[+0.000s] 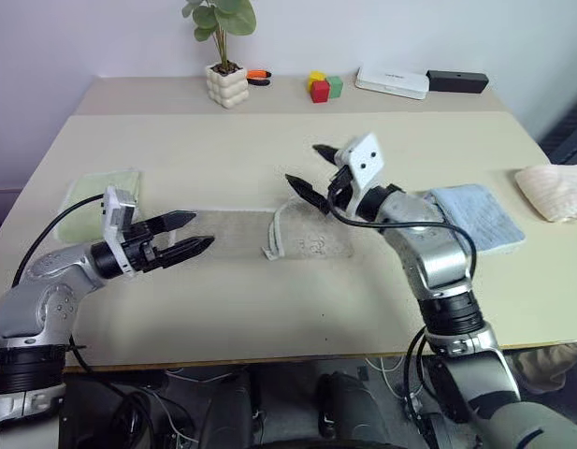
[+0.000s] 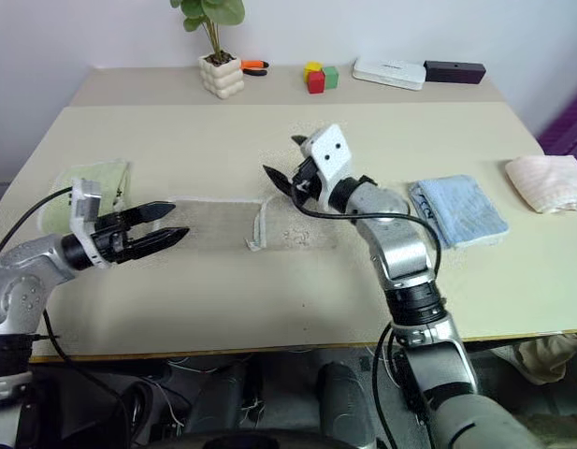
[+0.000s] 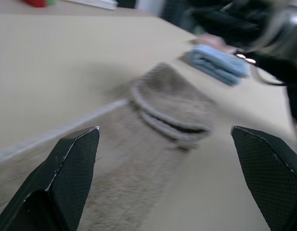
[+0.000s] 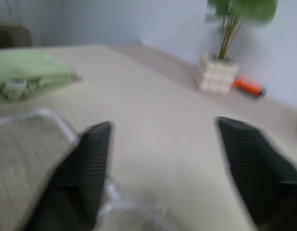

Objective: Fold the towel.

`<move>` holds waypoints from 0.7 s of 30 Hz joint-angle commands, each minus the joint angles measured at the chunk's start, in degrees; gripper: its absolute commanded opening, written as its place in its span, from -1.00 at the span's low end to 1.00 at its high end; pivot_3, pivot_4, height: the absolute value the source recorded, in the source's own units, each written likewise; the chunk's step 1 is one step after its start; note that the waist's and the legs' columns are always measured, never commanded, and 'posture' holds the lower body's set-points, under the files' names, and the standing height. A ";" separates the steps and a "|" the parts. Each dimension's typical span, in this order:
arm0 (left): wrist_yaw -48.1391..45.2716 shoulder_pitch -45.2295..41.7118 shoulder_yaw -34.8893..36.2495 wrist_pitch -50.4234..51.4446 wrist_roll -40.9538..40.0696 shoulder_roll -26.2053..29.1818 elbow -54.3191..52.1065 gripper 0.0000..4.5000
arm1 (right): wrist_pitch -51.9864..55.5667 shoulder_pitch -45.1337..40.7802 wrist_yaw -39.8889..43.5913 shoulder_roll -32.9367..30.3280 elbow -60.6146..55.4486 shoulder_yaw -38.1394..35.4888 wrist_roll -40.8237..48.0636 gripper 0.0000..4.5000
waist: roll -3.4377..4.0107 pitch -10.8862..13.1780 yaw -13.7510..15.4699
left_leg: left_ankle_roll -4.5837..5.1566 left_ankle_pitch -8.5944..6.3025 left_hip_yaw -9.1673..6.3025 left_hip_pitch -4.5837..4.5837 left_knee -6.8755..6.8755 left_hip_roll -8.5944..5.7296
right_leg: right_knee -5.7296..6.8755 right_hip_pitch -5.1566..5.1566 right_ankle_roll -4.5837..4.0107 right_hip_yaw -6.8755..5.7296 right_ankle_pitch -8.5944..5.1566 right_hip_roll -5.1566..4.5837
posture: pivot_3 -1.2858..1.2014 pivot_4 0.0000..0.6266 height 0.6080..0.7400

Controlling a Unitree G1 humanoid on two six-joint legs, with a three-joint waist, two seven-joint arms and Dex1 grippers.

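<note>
Two wide-open hands, left hand (image 1: 187, 234) and right hand (image 1: 310, 172), above the half-folded towel (image 1: 297, 236); bare table (image 1: 223, 140) around.

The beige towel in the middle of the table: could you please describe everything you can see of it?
The beige towel is a tan terry cloth with pale stitched edging, lying flat on the table as a long strip. Its right end is folded back, showing stacked hem layers and a small embroidered mark on top. Nothing touches it: the left claw hovers open at its left end, the right claw open above its folded end.
</note>
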 commanded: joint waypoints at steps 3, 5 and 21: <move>17.85 -1.49 10.27 21.20 -16.60 -1.65 -7.42 1.00 | 1.53 3.70 11.48 -6.76 -8.33 -1.50 7.79 0.97 | -0.02 0.03 -0.02 | 0.02 -0.01 -0.09 -0.01 0.00 0.00 | 0.00 0.00 0.01 0.01 0.00 -0.01 | 0.03 -0.52 0.92; 24.82 -0.46 13.65 26.77 -19.79 -2.36 -7.72 1.00 | 2.17 5.43 16.09 -10.89 -11.26 -1.93 10.05 0.97 | -0.02 0.03 -0.09 | 0.03 0.00 -0.12 0.02 0.00 0.00 | 0.02 0.00 0.02 0.01 0.00 -0.01 | 0.03 -0.52 0.92; 70.78 18.52 19.04 27.46 -67.98 -11.24 -7.76 1.00 | 2.66 6.86 19.93 -16.24 -11.53 -1.49 12.15 0.97 | -0.08 -0.01 0.29 | 0.05 -0.03 -0.17 0.11 0.01 -0.10 | 0.02 0.06 -0.18 0.02 -0.10 -0.58 | 0.03 -0.52 0.92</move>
